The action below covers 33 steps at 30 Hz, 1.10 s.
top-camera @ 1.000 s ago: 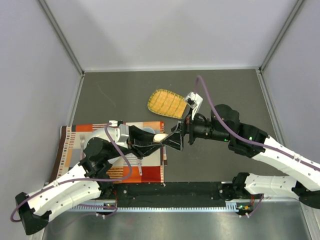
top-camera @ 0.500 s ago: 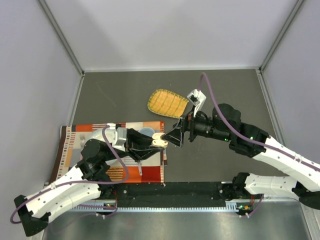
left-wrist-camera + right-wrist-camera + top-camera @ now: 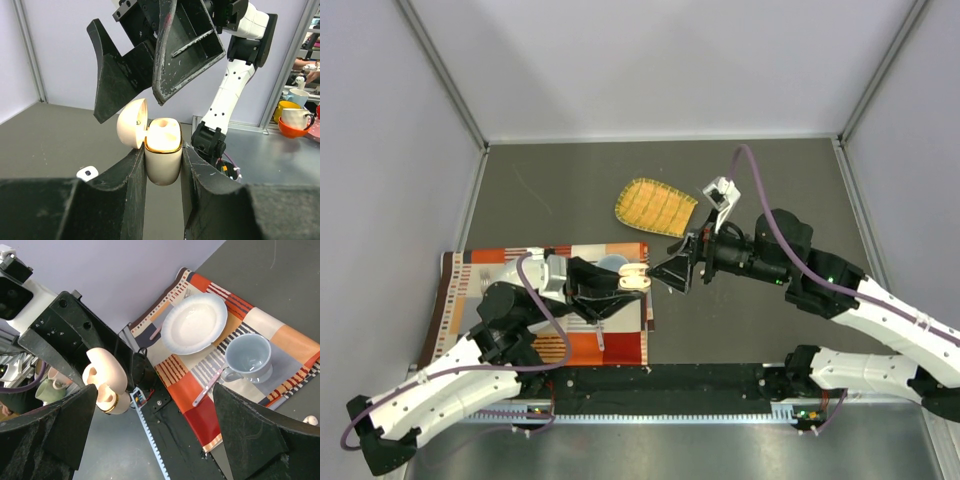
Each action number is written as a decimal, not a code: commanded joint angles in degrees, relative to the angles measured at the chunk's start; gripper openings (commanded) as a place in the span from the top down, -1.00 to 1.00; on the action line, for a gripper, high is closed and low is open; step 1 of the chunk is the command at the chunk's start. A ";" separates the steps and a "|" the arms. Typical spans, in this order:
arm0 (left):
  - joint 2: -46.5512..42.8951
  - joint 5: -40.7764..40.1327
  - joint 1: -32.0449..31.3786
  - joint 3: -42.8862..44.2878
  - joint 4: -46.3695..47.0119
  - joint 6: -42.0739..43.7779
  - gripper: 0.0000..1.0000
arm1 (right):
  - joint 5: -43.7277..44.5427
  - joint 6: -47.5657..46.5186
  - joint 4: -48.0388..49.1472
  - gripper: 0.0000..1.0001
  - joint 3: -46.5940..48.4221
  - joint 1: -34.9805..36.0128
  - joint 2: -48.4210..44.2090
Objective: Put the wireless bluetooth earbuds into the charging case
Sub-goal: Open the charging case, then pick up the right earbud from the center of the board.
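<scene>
At centre frame in the top view the right gripper (image 3: 672,272) hangs with jaws wide and empty beside the left gripper (image 3: 620,285), clamped on the open charging case (image 3: 161,150), so the case looks readied and the next move seemingly calls for fetching an earbud (image 3: 87,173) from the table, lower left of the left wrist view.

Lighting: bright, even, diffuse overhead; shadows soft, faint. Glare: none. Focus: overhead view sharp; wrist views blur nearest black fingers (image 3: 125,200). Wide-angle bending at wrist-view edges.
</scene>
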 commanded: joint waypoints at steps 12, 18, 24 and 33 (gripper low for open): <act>-2.64 -7.13 -0.28 -0.51 -2.84 1.78 1.00 | 7.55 0.13 1.45 -0.98 -0.92 -1.16 -6.07; -6.07 -10.21 -0.28 -1.74 -4.86 2.92 1.00 | 16.77 2.68 -10.14 -0.98 2.42 -6.68 -5.11; -8.00 -11.01 -0.20 -1.04 -7.93 3.97 1.00 | 14.24 9.62 -17.35 -0.98 -1.34 -18.81 -3.44; -12.13 -12.85 -0.20 -0.78 -13.82 6.52 1.00 | 12.62 10.15 -22.89 -0.98 -2.94 -31.14 1.92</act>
